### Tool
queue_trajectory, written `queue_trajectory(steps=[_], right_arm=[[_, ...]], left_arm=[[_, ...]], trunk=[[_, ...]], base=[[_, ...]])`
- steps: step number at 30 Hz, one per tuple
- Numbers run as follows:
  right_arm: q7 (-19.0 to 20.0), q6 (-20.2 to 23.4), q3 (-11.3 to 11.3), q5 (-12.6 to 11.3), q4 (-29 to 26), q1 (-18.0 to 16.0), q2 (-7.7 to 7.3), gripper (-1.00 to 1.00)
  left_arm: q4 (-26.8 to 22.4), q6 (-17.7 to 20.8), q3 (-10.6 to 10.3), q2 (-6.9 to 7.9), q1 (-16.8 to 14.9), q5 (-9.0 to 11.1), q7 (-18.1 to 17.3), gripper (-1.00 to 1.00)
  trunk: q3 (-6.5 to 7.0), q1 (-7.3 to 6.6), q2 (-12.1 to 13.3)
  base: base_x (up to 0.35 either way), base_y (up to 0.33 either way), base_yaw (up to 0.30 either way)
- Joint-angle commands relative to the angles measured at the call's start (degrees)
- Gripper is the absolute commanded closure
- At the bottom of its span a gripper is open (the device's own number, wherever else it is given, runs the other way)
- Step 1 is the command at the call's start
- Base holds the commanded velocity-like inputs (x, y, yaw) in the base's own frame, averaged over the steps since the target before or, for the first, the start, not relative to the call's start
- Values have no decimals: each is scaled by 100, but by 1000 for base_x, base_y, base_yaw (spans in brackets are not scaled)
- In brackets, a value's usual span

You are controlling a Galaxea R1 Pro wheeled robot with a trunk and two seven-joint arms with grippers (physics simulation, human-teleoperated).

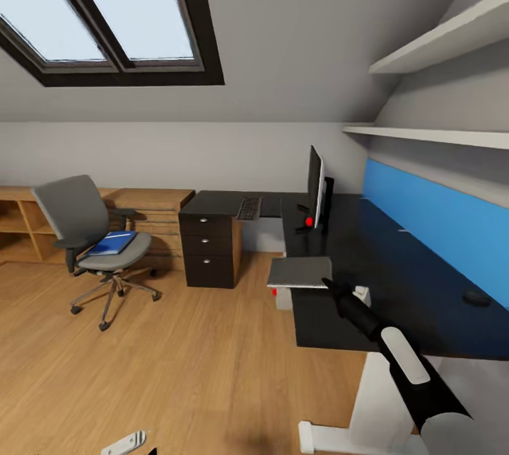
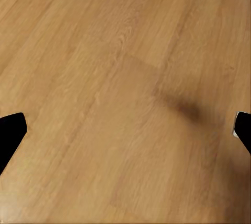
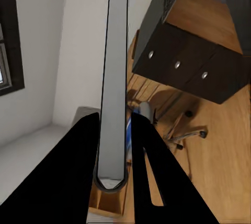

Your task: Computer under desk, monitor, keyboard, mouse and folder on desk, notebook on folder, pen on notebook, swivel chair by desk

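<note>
My right gripper (image 1: 327, 284) is shut on the grey notebook (image 1: 300, 272), held level over the near left edge of the black desk (image 1: 396, 264). In the right wrist view the notebook (image 3: 116, 51) runs edge-on between the fingers (image 3: 78, 161). The monitor (image 1: 314, 186) stands on the desk with the keyboard (image 1: 249, 209) to its left. The mouse (image 1: 476, 297) lies near the blue wall panel. The computer (image 1: 283, 297) sits under the desk. The blue folder (image 1: 112, 243) lies on the swivel chair (image 1: 92, 228), away from the desk. My left gripper (image 2: 125, 130) is open over bare floor. The pen is on the folder.
A dark drawer unit (image 1: 208, 246) stands under the desk's left wing. A low wood cabinet (image 1: 152, 204) lines the back wall behind the chair. White shelves (image 1: 438, 135) hang over the blue wall panel (image 1: 438, 214). Open plank floor (image 1: 177, 370) lies between chair and desk.
</note>
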Motion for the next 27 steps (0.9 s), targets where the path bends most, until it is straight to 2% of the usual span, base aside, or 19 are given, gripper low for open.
queue_trajectory(steps=[1, 8, 14, 27], right_arm=[[59, 48, 6, -11, -2, -2, 5, 100], [222, 56, 265, 154, -10, 1, -17, 100], [242, 52, 317, 266, -4, 25, -16, 100], [253, 47, 361, 322, 4, 45, 18, 100]], left_arm=[[-10, 19, -20, 4, 0, 59, 42, -100], [-4, 19, -104, 5, 2, 60, 42, -100], [-3, 19, -240, 8, -2, 63, 45, -100], [32, 19, -270, 11, 2, 60, 45, -100]], trunk=[[-4, 0, -3], [-1, 0, -3], [-1, 0, -3], [-1, 0, -3]], base=[[0, 303, 44], [0, 303, 17], [0, 304, 2], [2, 301, 0]])
